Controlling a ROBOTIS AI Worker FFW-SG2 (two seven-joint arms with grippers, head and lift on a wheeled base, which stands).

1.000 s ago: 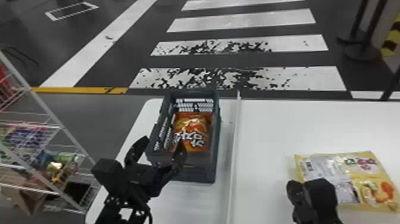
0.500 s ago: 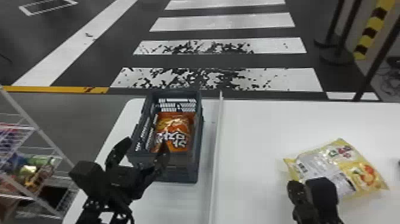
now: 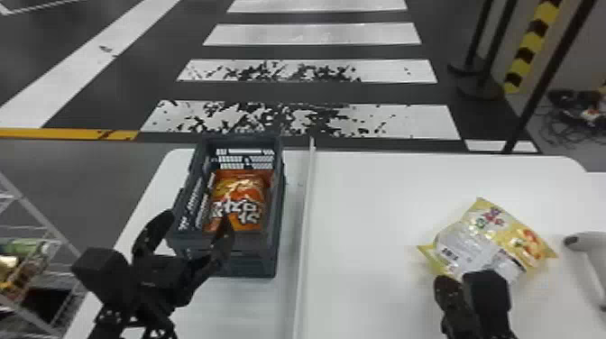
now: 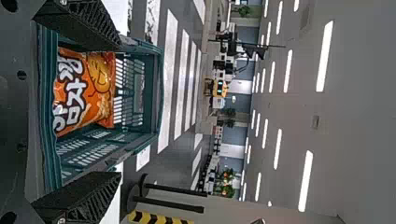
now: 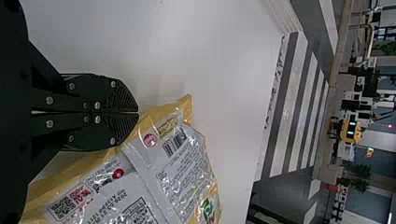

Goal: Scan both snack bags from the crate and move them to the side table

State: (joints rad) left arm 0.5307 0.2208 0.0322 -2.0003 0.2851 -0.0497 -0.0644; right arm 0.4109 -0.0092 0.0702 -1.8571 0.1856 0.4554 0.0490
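The left tool [image 3: 197,217], in the lower left of the frame, stands wide open at the near end of the grey crate [image 3: 252,267]. One finger is at the crate's left near corner and the other overlaps its near end in the head view; whether either touches the crate, I cannot tell. In the left wrist view, the two ribbed fingers of the left tool [image 4: 120,109] are well apart, with the crate and the orange snack bag [image 3: 239,194] beyond them. That bag rests inside the crate, left of centre in the frame, its printed front showing.

The right tool [image 3: 446,284], in the lower right, is closed. In the right wrist view, the fingers of the right tool [image 5: 138,113] meet along their length, their tips right at the edge of the yellow snack bag [image 3: 500,234]. Whether they pinch that edge or merely lie against it, I cannot tell. The yellow bag lies on the white bench [image 3: 365,216] in the right part of the frame, turned at a slant, its printed label panel showing.

A raised white strip [image 3: 305,212] runs along the bench between the crate and the yellow bag. At the right edge of the frame, near this bag, a white device [image 3: 588,245] with a dark tip lies partly in view.
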